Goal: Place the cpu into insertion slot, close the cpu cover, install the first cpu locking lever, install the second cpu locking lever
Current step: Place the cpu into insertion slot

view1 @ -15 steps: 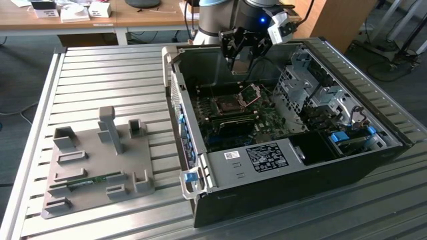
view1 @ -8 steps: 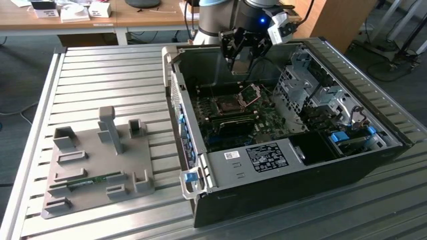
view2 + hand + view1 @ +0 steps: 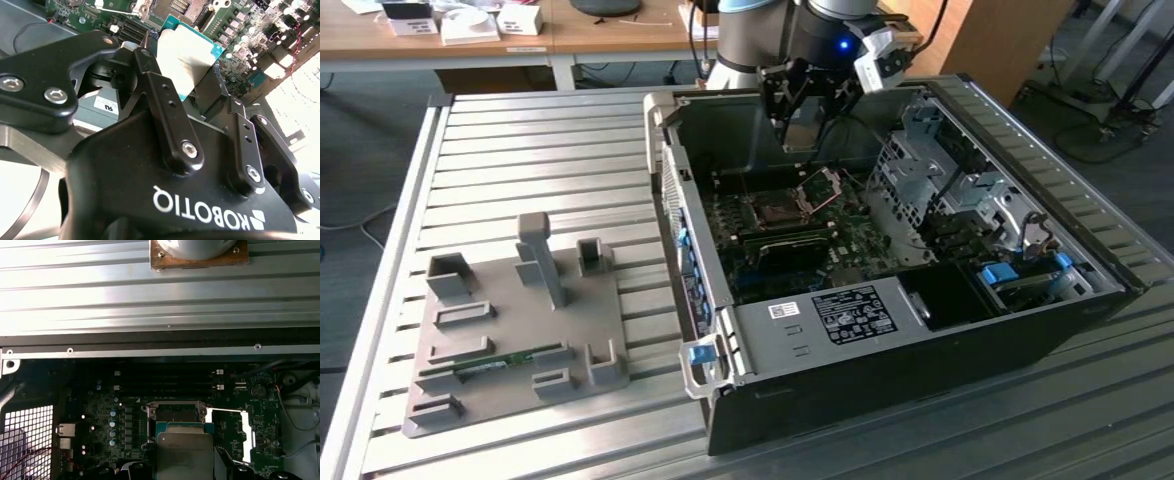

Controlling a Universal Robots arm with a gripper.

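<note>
Risks first. The square dark insertion slot with the metal rim (image 3: 767, 210) sits open on the green board and looks empty in the first wrist view. Just beyond it, at about one o'clock in the exterior view, your black two-finger gripper (image 3: 798, 122) hangs inside the case. Its jaws pinch the small flat square cpu with the dull grey metal top (image 3: 186, 47) by two opposite edges, so the chip is in the air, near the slot and not seated. My read is that a thin-edge pinch gives little hold. A slip or a slight tilt would bring one corner down first and mar the contacts. You cannot tell from here whether the chip's orientation matches the slot. The silver-bronze square-windowed cpu cover (image 3: 838, 190) stands flipped open just beside the slot, at its two o'clock, and a finger coming down off line could catch it. Surface next. At eight o'clock of the case is a grey moulded fixture plate with upright posts (image 3: 507, 300), with a green memory stick (image 3: 494, 362) lying in it. Both rest on the ribbed aluminium slat table (image 3: 520, 150), whose grooves would swallow a dropped chip. The black tower computer case (image 3: 921, 360) lies on its side with the panel off. In the room, wooden desks (image 3: 587, 40) stand at eleven o'clock, and dark cables (image 3: 1107, 120) lie on the floor at two o'clock.
</note>
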